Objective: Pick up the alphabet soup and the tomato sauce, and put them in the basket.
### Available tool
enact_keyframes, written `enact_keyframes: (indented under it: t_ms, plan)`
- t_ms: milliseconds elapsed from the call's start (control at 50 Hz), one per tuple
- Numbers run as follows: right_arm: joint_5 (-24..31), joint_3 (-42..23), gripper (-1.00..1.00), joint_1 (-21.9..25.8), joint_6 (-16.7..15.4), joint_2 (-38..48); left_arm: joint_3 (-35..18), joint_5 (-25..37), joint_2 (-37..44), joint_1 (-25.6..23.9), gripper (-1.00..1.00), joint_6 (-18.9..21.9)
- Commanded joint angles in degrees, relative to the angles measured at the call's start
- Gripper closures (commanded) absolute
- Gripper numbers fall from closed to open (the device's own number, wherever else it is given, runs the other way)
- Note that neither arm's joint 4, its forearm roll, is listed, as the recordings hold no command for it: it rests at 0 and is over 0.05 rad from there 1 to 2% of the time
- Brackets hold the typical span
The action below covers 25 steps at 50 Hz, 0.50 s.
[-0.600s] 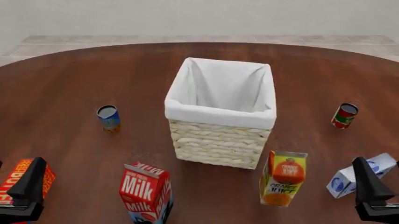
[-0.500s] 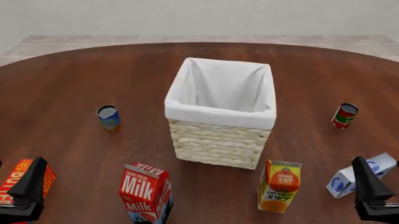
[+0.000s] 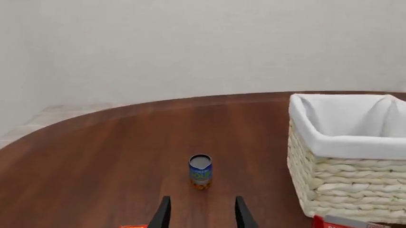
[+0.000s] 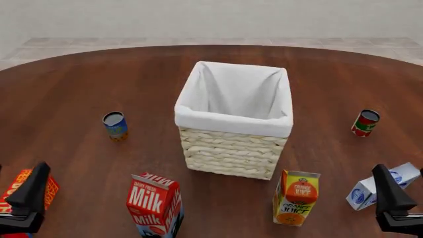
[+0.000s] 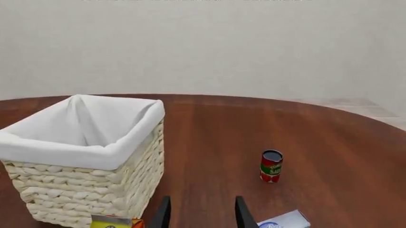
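Observation:
The alphabet soup (image 4: 115, 126) is a blue can with an orange band, upright on the table left of the basket (image 4: 229, 154). In the left wrist view the alphabet soup (image 3: 200, 171) stands ahead of my left gripper (image 3: 201, 216), which is open and empty. The tomato sauce (image 4: 365, 123), a red can with a green patch, stands upright to the right of the basket. My right gripper (image 5: 201, 216) is open and empty, with the tomato sauce (image 5: 271, 166) well ahead of it. Both grippers, left (image 4: 33, 191) and right (image 4: 387, 191), hover near the front edge.
A red milk carton (image 4: 155, 204) and an orange juice carton (image 4: 297, 197) stand in front of the basket. A blue-and-white carton (image 4: 390, 182) lies by the right gripper. A red-orange box (image 4: 16, 188) lies under the left gripper.
The orange juice carton has dropped a little and settled upright on the table. The left gripper has risen slightly. The cans and basket have not moved.

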Motion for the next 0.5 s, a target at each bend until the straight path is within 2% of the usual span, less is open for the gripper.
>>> enact_keyframes:
  t_ms: [20, 160, 280, 380, 500]
  plan:
    - [0.95, -0.09, -1.0, -0.14, 0.07, -1.18, -4.81, 0.81, 3.52, -1.86, -1.0, 0.26]
    - [0.19, 0.0, -1.0, -0.09, 0.16, -0.52, -9.42, 0.62, 7.46, -2.03, -1.0, 0.71]
    - [-1.31, 0.05, -1.0, 0.13, 0.16, 0.89, -10.09, -0.13, 9.57, -2.53, -1.0, 1.4]
    - [-0.04, 0.03, -1.0, 0.22, 0.39, -0.43, -12.1, 0.12, 11.91, -2.9, -1.0, 1.85]
    - [0.34, 0.04, -1.0, 0.31, 0.41, -0.9, -15.05, -1.01, 18.27, -3.77, -1.0, 1.64]
